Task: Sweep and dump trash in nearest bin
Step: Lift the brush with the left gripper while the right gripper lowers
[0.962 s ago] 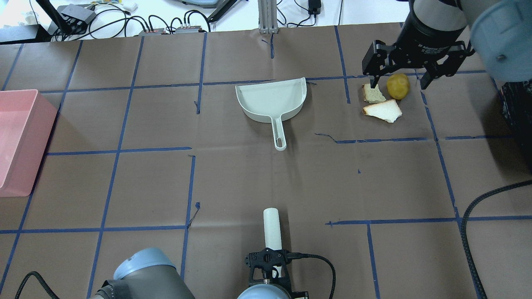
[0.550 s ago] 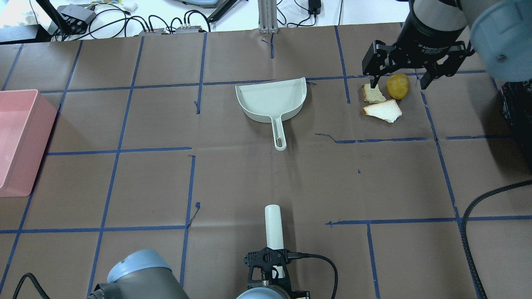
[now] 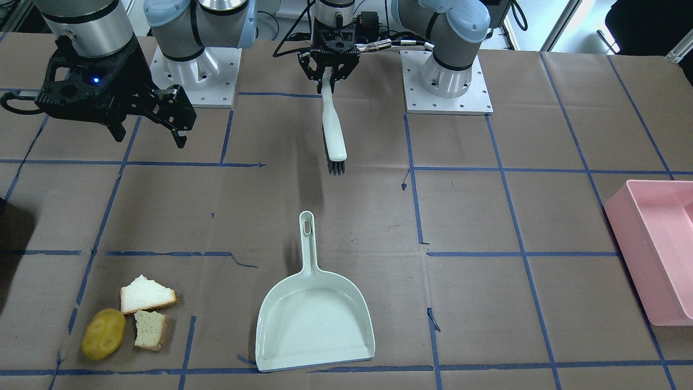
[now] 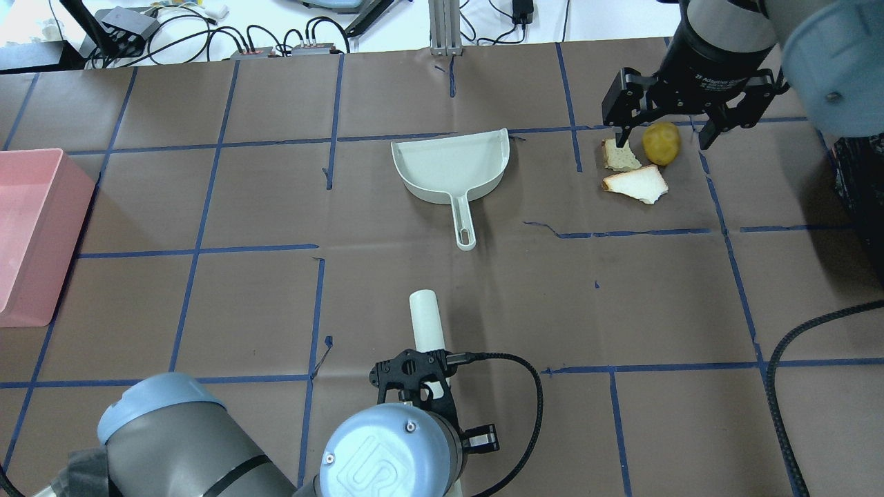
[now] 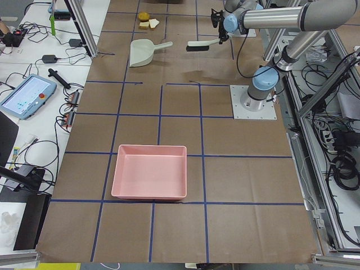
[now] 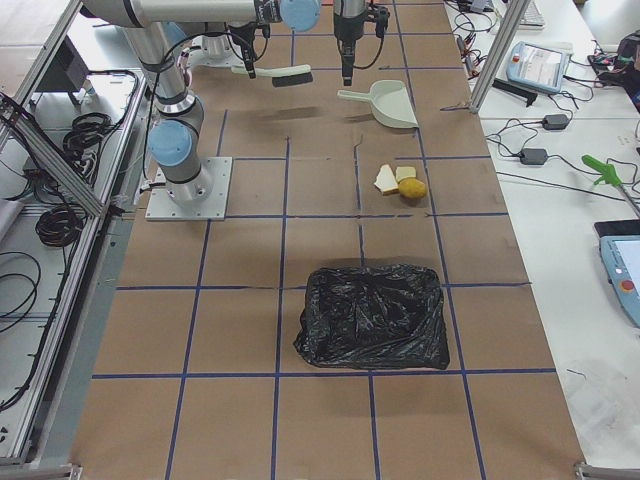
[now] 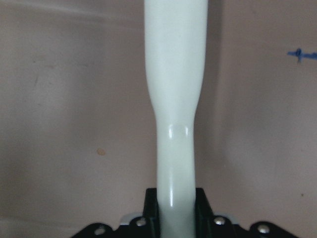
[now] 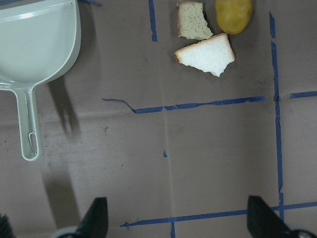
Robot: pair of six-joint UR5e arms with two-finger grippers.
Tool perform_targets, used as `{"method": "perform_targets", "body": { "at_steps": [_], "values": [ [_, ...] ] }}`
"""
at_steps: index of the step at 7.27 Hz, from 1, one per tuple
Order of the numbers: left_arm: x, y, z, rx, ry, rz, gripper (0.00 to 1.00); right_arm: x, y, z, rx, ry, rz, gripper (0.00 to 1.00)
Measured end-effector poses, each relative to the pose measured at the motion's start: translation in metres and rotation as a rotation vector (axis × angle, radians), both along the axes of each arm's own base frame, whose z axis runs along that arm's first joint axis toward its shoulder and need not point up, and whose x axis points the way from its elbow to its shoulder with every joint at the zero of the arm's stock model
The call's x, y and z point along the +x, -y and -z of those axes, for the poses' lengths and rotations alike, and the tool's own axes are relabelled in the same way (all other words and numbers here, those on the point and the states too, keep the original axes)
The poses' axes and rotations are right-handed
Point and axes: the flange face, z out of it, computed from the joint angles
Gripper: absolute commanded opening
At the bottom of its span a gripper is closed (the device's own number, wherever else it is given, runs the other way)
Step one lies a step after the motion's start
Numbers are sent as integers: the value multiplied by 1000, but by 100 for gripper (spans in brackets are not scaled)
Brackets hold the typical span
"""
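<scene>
Step in hand: I judge that I am bringing the brush (image 3: 333,127) out to the trash. No sweeping has begun and the dustpan (image 4: 452,164) is bare.
Doing it well, near me: I should keep a firm pinch on the handle, with the dark bristles pointing down so they meet the paper flat.
Doing it well, mid-table: the dustpan's open lip faces away from me, and the trash lies off to its right side, not at the lip. The pan likely needs lifting by its handle and setting with the lip beside the pile.
Doing it well, far side: short, low strokes seem best. The lumpy potato (image 4: 661,143) may roll off ahead of the bread.
Left gripper (image 4: 412,376): close to my base, its fingers pressed onto the white brush handle. The brush juts forward above the table and touches nothing else.
Right gripper (image 3: 147,135): far out and raised, fingers spread wide with nothing between them, hanging short of the trash and touching nothing.
Trash: smaller bread piece (image 4: 620,156), larger bread piece (image 4: 639,184) and the potato huddle together on the far right of the table.
Bins: the black bag-lined bin (image 6: 372,315) sits on my right, nearer the pile. The pink bin (image 4: 27,235) is well apart on my left.
</scene>
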Motion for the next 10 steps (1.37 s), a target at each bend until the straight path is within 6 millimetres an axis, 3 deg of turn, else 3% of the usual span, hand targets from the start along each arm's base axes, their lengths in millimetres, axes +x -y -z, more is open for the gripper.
{"method": "perform_targets", "body": {
  "at_steps": [2, 4, 7, 10],
  "values": [
    [8, 27, -18, -6, 20, 15, 0, 0, -1, -2, -4, -9, 0, 100],
    [32, 49, -29, -6, 54, -7, 1, 0, -2, -4, -7, -12, -1, 100],
    [87, 80, -40, 20, 120, 38, 1, -1, -2, -3, -6, -13, -2, 100],
    [142, 98, -45, 92, 149, 57, 1, 5, 2, 4, 12, 1, -29, 100]
  ]
}}
